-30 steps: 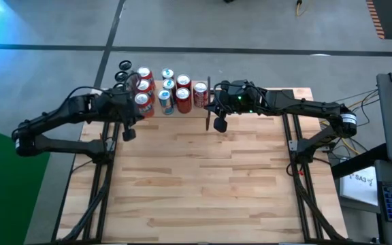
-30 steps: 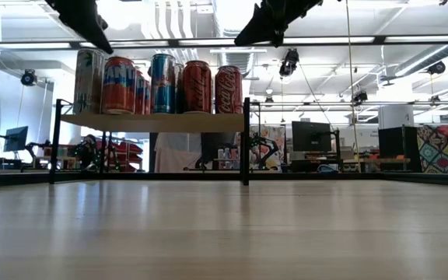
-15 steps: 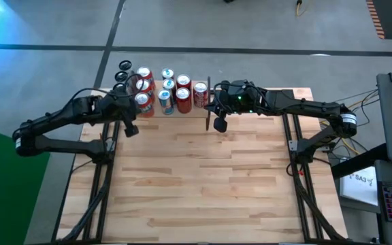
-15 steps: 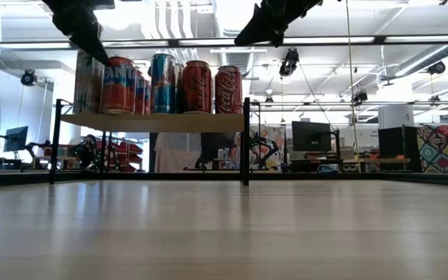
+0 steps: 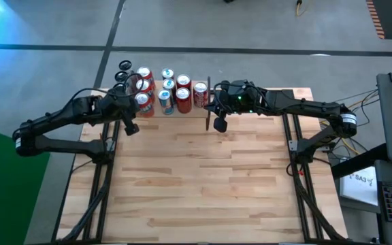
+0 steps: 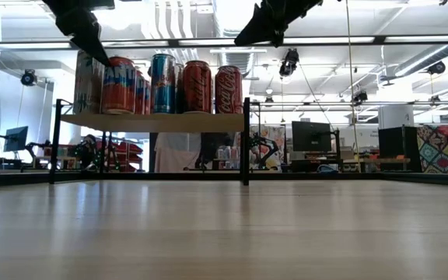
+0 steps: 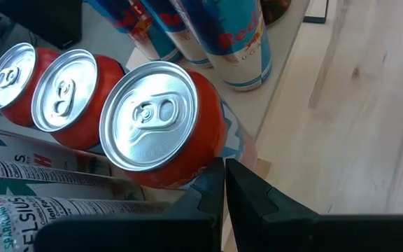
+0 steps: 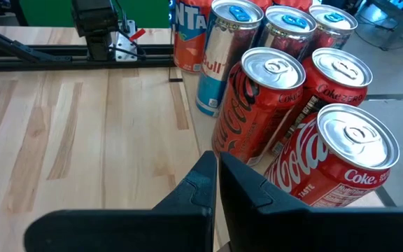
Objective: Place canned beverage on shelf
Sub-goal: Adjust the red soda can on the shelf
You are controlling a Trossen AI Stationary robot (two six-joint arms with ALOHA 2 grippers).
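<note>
— Cans (image 5: 163, 90) are standing packed together on the shelf (image 6: 155, 122) at the far edge of the table (image 5: 203, 184) — is either arm holding one?

— No. The left gripper (image 5: 133, 128) is hanging just in front of the shelf's left end with its fingers (image 7: 205, 198) pressed together on nothing. Its wrist camera is looking down on the lid of an orange can (image 7: 161, 123), with two more orange cans (image 7: 42, 85) beside it and blue-and-silver cans (image 7: 233, 38) further along.

— And the other arm?

— The right gripper (image 5: 219, 125) is hovering off the shelf's right end, near the black upright (image 6: 245, 140), and its fingers (image 8: 199, 185) are closed and empty too. Its camera is showing red cola cans (image 8: 334, 154) nearest, a blue-and-silver one (image 8: 219, 50) behind them.

— Are the cans all upright?

— Seen from table height they are standing in a row along the board — orange, blue, then red (image 6: 229, 89) at the right end. Both grippers are showing above the shelf there, dark against the ceiling lights.
</note>
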